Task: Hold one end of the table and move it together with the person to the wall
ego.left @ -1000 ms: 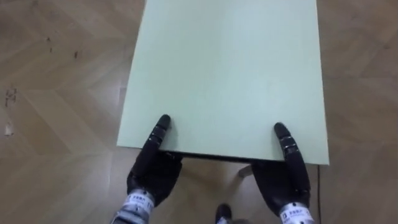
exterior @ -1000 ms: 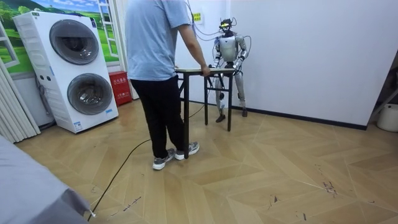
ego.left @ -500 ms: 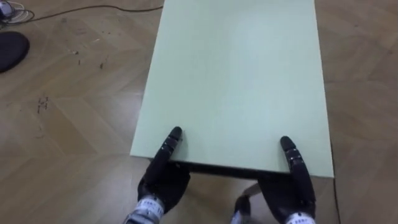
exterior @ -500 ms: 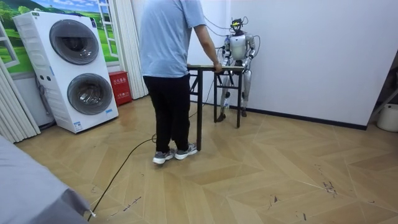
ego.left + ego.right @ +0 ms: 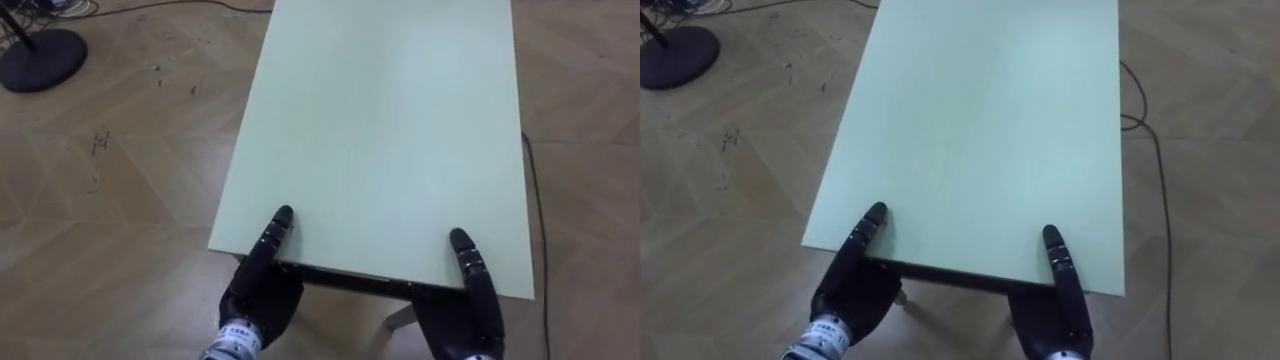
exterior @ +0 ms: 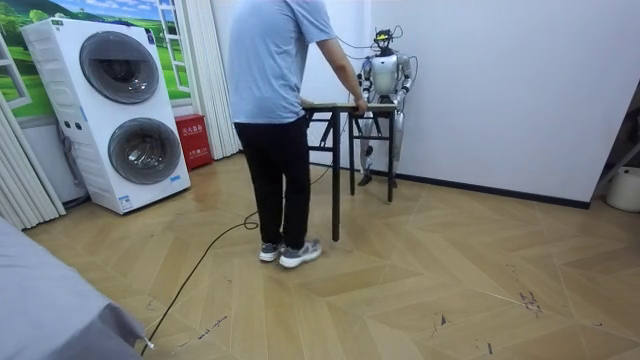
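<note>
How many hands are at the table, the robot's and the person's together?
3. The robot's left hand and right hand are at the near edge of the table; one person's hand is at the far end. The person's other hand may be hidden.

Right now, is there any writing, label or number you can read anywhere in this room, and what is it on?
No text here can be read.
Table top: plain, no print on it.
Red box on the floor: pale marks, too small to read.
Washing machines beside it: any panel lettering is too small to read.
</note>
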### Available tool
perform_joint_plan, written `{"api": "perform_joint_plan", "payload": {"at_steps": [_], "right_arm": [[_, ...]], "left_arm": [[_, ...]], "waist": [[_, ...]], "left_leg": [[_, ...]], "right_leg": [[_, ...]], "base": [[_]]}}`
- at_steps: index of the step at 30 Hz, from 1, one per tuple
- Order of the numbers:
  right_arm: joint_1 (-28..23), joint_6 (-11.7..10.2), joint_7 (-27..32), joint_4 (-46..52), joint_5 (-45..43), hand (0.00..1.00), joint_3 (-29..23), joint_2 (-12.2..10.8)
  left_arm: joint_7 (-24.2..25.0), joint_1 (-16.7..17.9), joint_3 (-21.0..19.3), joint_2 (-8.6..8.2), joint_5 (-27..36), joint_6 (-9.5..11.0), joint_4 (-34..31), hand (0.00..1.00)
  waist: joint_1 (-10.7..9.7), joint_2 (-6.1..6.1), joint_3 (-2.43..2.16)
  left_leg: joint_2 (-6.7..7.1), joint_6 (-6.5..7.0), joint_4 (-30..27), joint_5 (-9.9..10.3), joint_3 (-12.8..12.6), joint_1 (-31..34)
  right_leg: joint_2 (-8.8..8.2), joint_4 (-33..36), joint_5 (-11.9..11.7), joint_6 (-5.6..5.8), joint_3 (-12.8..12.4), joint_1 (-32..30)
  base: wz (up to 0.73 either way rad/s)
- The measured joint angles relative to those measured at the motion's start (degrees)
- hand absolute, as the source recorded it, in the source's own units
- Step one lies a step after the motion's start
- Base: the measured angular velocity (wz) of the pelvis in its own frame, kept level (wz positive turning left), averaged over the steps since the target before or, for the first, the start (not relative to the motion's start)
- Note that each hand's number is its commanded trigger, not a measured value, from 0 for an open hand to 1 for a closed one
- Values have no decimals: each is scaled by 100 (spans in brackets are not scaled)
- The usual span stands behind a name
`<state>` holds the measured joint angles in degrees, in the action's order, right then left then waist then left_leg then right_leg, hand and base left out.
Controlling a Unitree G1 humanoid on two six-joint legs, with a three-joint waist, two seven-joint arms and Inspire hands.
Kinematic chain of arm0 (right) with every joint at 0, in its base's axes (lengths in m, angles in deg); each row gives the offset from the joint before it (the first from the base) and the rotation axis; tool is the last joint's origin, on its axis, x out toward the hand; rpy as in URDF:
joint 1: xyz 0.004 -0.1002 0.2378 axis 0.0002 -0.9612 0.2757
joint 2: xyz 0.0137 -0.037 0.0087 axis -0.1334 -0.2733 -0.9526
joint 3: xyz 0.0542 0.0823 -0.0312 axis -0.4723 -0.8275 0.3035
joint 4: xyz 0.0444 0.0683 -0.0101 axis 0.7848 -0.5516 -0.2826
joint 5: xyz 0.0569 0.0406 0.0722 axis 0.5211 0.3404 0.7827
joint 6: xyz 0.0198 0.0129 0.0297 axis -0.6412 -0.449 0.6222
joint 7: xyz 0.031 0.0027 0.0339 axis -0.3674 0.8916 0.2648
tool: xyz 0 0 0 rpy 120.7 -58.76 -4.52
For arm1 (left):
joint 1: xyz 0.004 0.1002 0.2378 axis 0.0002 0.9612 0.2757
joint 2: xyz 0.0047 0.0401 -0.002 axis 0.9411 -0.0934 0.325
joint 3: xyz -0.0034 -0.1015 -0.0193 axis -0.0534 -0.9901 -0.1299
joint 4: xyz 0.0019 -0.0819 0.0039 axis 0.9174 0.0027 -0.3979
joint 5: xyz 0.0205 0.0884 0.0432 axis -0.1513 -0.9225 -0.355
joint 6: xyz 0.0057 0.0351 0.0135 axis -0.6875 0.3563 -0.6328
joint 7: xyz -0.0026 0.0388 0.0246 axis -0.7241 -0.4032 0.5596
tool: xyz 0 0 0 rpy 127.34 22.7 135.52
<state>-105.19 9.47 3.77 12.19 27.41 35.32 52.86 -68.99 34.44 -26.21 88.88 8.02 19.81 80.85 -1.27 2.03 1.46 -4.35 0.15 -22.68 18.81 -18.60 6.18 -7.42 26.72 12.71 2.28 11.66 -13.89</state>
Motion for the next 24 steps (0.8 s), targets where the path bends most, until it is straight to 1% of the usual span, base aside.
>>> {"api": "perform_joint_plan", "payload": {"at_steps": [2,3,4,5,6,9,11,12,14,15,17,18,19,20,21,22,23,24], "right_arm": [[-1,4,0,0,-6,100,28,2],[-4,27,0,0,-6,100,48,4],[-34,48,0,0,-5,100,49,6],[-45,48,0,0,-6,100,62,5],[-46,48,0,0,-6,100,64,7],[-64,39,0,0,-6,100,103,16],[-63,3,0,-1,-7,100,140,17],[-62,-8,-1,-1,-7,100,143,17],[-52,-10,-21,0,-14,100,141,18],[-24,-3,-32,0,-39,100,149,27],[45,-3,-32,1,-116,100,148,32],[62,-5,-32,0,-130,100,147,36],[81,-6,-32,0,-149,100,150,44],[93,9,-32,-7,-201,100,157,43],[138,46,-30,-23,-230,100,178,12],[267,72,-36,-23,-279,100,297,-19],[303,40,-70,-11,-287,100,329,34],[319,-46,-104,-26,-284,100,341,71]], "left_arm": [[8,66,-18,18,-1,0,-35,100],[11,152,-52,21,-4,0,-105,100],[14,193,-55,27,-10,0,-113,100],[13,220,-59,26,-12,0,-123,100],[13,232,-59,27,-12,0,-128,100],[13,265,-59,54,-16,0,-144,100],[17,276,-62,72,-15,0,-144,100],[27,280,-63,71,-15,0,-145,100],[77,296,-75,71,-14,0,-145,100],[132,321,-104,68,-9,0,-145,100],[158,328,-136,62,-1,-1,-162,100],[162,328,-141,62,-1,-1,-169,100],[169,328,-150,61,-1,-2,-169,100],[199,360,-172,54,2,3,-164,100],[259,407,-220,56,11,42,-175,100],[402,539,-355,71,43,114,-295,100],[454,544,-392,37,48,110,-267,100],[401,527,-385,-42,25,24,-238,100]], "waist": [[5,-41,-18],[6,-90,-26],[5,-114,-30],[4,-122,-30],[4,-125,-28],[14,-132,-27],[41,-133,-26],[58,-133,-26],[153,-133,-26],[204,-131,-25],[271,-128,-25],[272,-127,-24],[289,-117,-18],[314,22,50],[317,51,54],[321,-22,22],[310,26,55],[209,120,82]], "left_leg": [[-7,2,35,-11,26,-2],[-1,-1,89,-14,66,-36],[-6,-7,143,-24,140,-82],[-20,-13,186,-27,213,-122],[-22,-17,218,-31,237,-149],[-1,-19,375,-74,443,-255],[-1,-28,439,-79,630,-301],[-1,-39,453,-86,678,-302],[-2,-63,524,-100,821,-319],[-3,-69,543,-103,941,-321],[-1,-91,544,-116,1273,-289],[-1,-106,550,-127,1342,-287],[2,-111,576,-168,1600,-324],[-95,-104,672,-185,2151,-464],[-197,-106,687,-186,2386,-466],[-211,-118,617,-181,2422,-279],[-196,-180,556,-143,2309,-183],[-258,-299,354,-123,1804,52]], "right_leg": [[45,-111,-56,5,-22,13],[68,-160,-76,6,-29,27],[110,-298,-117,12,-1,127],[154,-446,-165,16,29,235],[165,-524,-185,23,58,290],[212,-799,-243,45,146,504],[246,-935,-250,46,248,638],[254,-936,-250,45,255,640],[284,-943,-250,45,258,637],[310,-985,-250,44,264,659],[350,-1016,-253,39,276,713],[355,-1003,-254,37,275,725],[363,-839,-237,-26,277,698],[495,-444,-62,-328,227,430],[725,-677,-61,-466,60,339],[976,-1578,-633,-629,-66,167],[966,-1636,-984,-599,41,122],[879,-1642,-1034,-597,-37,155]], "base": [[-13],[-9],[0],[6],[11],[15],[22],[19],[6],[8],[24],[36],[24],[13],[0],[13],[62],[112]]}}
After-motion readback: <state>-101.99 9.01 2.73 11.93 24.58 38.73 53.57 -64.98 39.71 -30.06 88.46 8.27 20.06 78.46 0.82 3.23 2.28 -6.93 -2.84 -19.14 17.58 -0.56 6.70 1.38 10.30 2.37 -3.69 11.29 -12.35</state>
